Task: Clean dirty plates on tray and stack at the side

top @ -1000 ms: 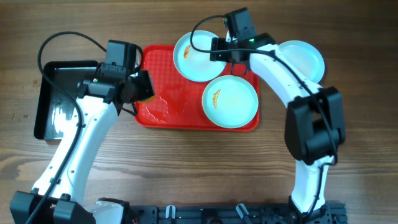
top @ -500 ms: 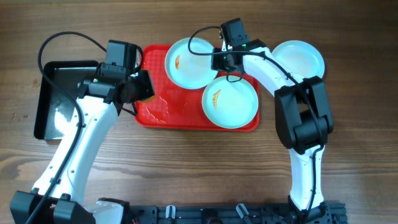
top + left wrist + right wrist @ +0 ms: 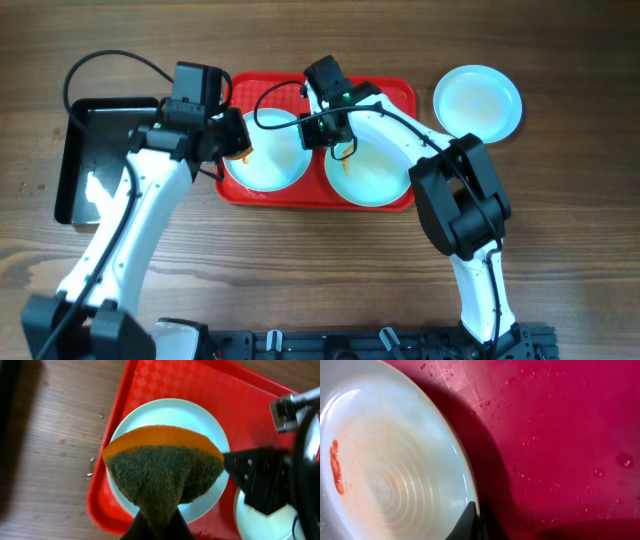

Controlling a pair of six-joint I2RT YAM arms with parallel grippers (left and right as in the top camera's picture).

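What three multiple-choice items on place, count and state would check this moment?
1. Where is the plate that is off the red tray? A: on the table to its right. B: on the black tray. C: on another plate.
2. How many plates lie on the red tray? A: one. B: two. C: three.
3. What does the left end effector hold? A: nothing. B: a sponge. C: a plate.
Answers: 1 A, it sits alone on wood; 2 B, two lie side by side; 3 B, the sponge hangs over the left plate.
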